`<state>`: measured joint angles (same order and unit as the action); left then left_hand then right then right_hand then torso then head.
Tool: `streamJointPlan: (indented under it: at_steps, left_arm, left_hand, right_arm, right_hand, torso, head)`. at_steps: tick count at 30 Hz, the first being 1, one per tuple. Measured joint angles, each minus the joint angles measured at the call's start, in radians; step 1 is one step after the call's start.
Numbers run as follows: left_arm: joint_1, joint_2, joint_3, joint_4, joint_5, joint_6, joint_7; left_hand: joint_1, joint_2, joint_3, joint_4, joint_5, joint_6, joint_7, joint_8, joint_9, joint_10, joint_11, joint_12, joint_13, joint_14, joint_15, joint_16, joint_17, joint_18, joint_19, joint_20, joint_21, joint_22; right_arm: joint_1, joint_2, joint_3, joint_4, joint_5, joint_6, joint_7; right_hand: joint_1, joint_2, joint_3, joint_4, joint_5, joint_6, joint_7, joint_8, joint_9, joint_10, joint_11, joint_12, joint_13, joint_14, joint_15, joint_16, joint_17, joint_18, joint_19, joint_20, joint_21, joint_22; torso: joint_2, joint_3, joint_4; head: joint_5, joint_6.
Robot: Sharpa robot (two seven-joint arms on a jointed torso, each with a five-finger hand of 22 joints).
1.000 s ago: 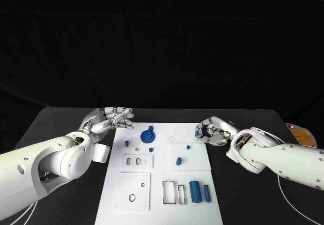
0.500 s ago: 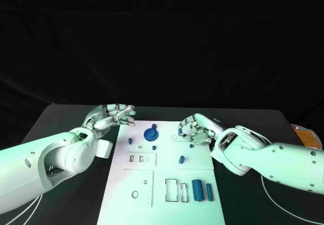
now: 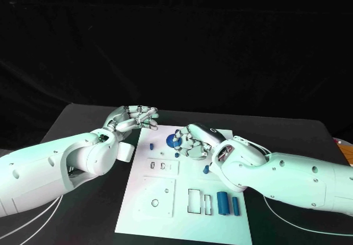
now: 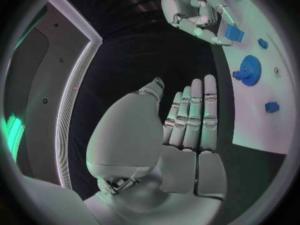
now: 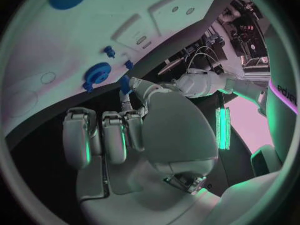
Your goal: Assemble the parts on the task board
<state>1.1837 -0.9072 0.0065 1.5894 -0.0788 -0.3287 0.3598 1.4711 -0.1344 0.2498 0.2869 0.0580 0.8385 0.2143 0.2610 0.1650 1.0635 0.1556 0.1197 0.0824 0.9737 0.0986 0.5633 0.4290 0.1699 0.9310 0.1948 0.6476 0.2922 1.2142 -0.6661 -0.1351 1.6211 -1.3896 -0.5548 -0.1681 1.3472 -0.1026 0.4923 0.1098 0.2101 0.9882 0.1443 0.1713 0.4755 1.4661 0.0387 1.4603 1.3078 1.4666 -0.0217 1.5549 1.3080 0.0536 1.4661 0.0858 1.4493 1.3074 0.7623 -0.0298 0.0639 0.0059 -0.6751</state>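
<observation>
The left robot hand [image 3: 136, 118] hovers at the far left corner of the task board [image 3: 158, 204], fingers straight and side by side in its wrist view, grasping nothing; it is released and touches no part. Just right of it, on the far part of the board, sits the blue gear [image 3: 174, 140], flat on the white plate, with a small blue peg [image 3: 151, 146] near it on its left.

The right robot hand [image 3: 193, 142] is over the far middle of the board, right beside the gear. Its fingers are curled inward, and its wrist view shows a small blue piece [image 5: 125, 83] at its fingertips [image 5: 127, 102]; whether it is truly pinched or only lies beneath them I cannot tell.

To do this step well, I judge the right hand should settle that piece squarely over its seat before pressing, keeping clear of the gear, while the left hand stays back from the board's edge.

As for holders: the raised plate with two small slots [image 3: 161, 166] lies left of centre, the near-left plate [image 3: 156, 196] shows a round hole [image 3: 154, 202], and the rectangular outlines [image 3: 199, 201] look empty. Two blue blocks [image 3: 228, 204] lie just right of them, on the board above the black counter [image 3: 73, 224].
</observation>
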Motion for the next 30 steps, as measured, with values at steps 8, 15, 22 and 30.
streamJointPlan:
  at_steps: [8, 15, 22, 30]
  left_arm:
    - [0.000, 0.006, 0.000, -0.005, 0.000, 0.000, -0.001]
    - [0.000, 0.008, 0.000, -0.007, 0.000, 0.000, -0.001]
    - [0.000, 0.009, 0.000, -0.008, 0.000, 0.000, -0.002]
    - [0.000, 0.009, 0.000, -0.009, 0.000, 0.001, -0.002]
  left_hand:
    - [0.000, 0.000, 0.000, 0.000, 0.000, 0.000, 0.000, 0.000, 0.000, 0.000, 0.000, 0.000, 0.000, 0.000, 0.000, 0.000, 0.000, 0.000, 0.000, 0.000, 0.000, 0.000]
    - [0.000, 0.000, 0.000, 0.000, 0.000, 0.000, 0.000, 0.000, 0.000, 0.000, 0.000, 0.000, 0.000, 0.000, 0.000, 0.000, 0.000, 0.000, 0.000, 0.000, 0.000, 0.000]
    - [0.000, 0.000, 0.000, 0.000, 0.000, 0.000, 0.000, 0.000, 0.000, 0.000, 0.000, 0.000, 0.000, 0.000, 0.000, 0.000, 0.000, 0.000, 0.000, 0.000, 0.000, 0.000]
    - [0.000, 0.000, 0.000, 0.000, 0.000, 0.000, 0.000, 0.000, 0.000, 0.000, 0.000, 0.000, 0.000, 0.000, 0.000, 0.004, 0.001, 0.000, 0.000, 0.000, 0.000, 0.001]
  right_arm:
    - [-0.019, 0.052, -0.007, -0.014, -0.052, 0.034, -0.036]
    - [-0.033, 0.065, -0.010, -0.018, -0.085, 0.065, -0.057]
    - [-0.044, 0.068, -0.013, -0.011, -0.110, 0.092, -0.072]
    - [-0.054, 0.069, -0.014, -0.009, -0.130, 0.114, -0.082]
  right_hand:
    - [-0.015, 0.001, 0.002, 0.002, 0.003, 0.000, 0.000, 0.000, 0.000, 0.000, 0.000, 0.000, 0.000, 0.000, -0.007, 0.000, 0.000, 0.000, 0.000, 0.000, 0.000, 0.000]
    - [-0.026, 0.000, 0.005, 0.005, 0.003, -0.002, -0.002, 0.000, 0.000, 0.000, 0.000, 0.000, 0.000, 0.000, -0.007, 0.000, 0.000, 0.000, 0.002, -0.002, 0.000, 0.000]
    - [-0.032, -0.006, 0.005, 0.005, 0.003, -0.002, -0.002, 0.000, 0.000, 0.000, 0.000, 0.000, 0.000, 0.000, -0.007, 0.000, 0.000, 0.000, 0.000, -0.007, 0.000, 0.001]
    - [-0.038, -0.012, 0.005, 0.005, 0.003, -0.002, -0.002, 0.000, 0.000, 0.000, 0.000, 0.000, 0.000, 0.000, -0.007, 0.000, 0.000, 0.000, 0.000, -0.007, 0.000, 0.001]
  torso:
    - [0.000, -0.0002, 0.0010]
    - [0.000, 0.0000, -0.0004]
    - [0.000, 0.0006, -0.0017]
    - [0.000, 0.0009, -0.0018]
  head:
    - [0.023, -0.016]
    - [0.034, -0.025]
    - [0.040, -0.031]
    - [0.040, -0.032]
